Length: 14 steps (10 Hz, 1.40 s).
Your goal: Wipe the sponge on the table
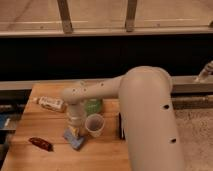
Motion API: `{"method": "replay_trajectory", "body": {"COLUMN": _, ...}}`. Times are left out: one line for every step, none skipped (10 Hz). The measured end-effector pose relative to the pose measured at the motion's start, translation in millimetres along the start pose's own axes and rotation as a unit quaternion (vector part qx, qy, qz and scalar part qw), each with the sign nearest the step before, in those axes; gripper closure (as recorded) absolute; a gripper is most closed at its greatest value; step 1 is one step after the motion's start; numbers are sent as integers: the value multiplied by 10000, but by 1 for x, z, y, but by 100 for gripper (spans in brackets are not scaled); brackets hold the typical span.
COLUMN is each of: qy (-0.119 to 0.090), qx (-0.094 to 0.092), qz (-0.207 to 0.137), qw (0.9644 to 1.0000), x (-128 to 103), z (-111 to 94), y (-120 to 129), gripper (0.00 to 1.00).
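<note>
Table (35,125): light-brown wood, plank stripes. Sponge (76,142): light blue. Gripper (74,131), closed on sponge mid-table beside cup (95,125): cream, yellowish tint. Arm (145,110): cream, few dark dots. Cup: whitish. Bowl (94,105): green. Oblong thing (40,144): dark red. Block (121,126): black. Bottle (50,103): white, tan label. Floor (192,135): grey, speckled.

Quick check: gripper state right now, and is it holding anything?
Gripper: closed, apparently gripping the sponge, which it presses down on the table beside the cup.
</note>
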Motion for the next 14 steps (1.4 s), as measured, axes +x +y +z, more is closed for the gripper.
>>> {"method": "replay_trajectory", "body": {"qy": 9, "qx": 57, "qz": -17, "qw": 10000, "x": -7, "z": -3, "y": -1, "gripper": 100}}
{"method": "replay_trajectory", "body": {"qy": 16, "qx": 140, "qz": -72, "qw": 9999, "x": -23, "z": -9, "y": -1, "gripper": 100}}
{"method": "replay_trajectory", "body": {"qy": 22, "qx": 192, "qz": -153, "qw": 9997, "x": -40, "z": -12, "y": 1, "gripper": 100}}
{"method": "replay_trajectory", "body": {"qy": 35, "qx": 239, "qz": -243, "qw": 9994, "x": -58, "z": -16, "y": 4, "gripper": 100}}
{"method": "replay_trajectory", "body": {"qy": 45, "qx": 283, "qz": -341, "qw": 9990, "x": -76, "z": -19, "y": 6, "gripper": 100}}
{"method": "replay_trajectory", "body": {"qy": 56, "qx": 332, "qz": -472, "qw": 9983, "x": -91, "z": -23, "y": 7, "gripper": 100}}
{"method": "replay_trajectory", "body": {"qy": 49, "qx": 353, "qz": -582, "qw": 9977, "x": -97, "z": -25, "y": 10, "gripper": 100}}
{"method": "replay_trajectory", "body": {"qy": 52, "qx": 395, "qz": -719, "qw": 9966, "x": -99, "z": -28, "y": 17, "gripper": 100}}
{"method": "replay_trajectory", "body": {"qy": 70, "qx": 419, "qz": -828, "qw": 9957, "x": -97, "z": -27, "y": 26, "gripper": 100}}
{"method": "replay_trajectory", "body": {"qy": 107, "qx": 427, "qz": -967, "qw": 9943, "x": -93, "z": -23, "y": 42, "gripper": 100}}
{"method": "replay_trajectory", "body": {"qy": 138, "qx": 428, "qz": -1050, "qw": 9935, "x": -90, "z": -18, "y": 54, "gripper": 100}}
{"method": "replay_trajectory", "body": {"qy": 195, "qx": 407, "qz": -1166, "qw": 9921, "x": -84, "z": -9, "y": 75, "gripper": 100}}
{"method": "replay_trajectory", "body": {"qy": 243, "qx": 361, "qz": -1209, "qw": 9917, "x": -76, "z": 1, "y": 87, "gripper": 100}}
{"method": "replay_trajectory", "body": {"qy": 276, "qx": 318, "qz": -1208, "qw": 9918, "x": -66, "z": 8, "y": 93, "gripper": 100}}
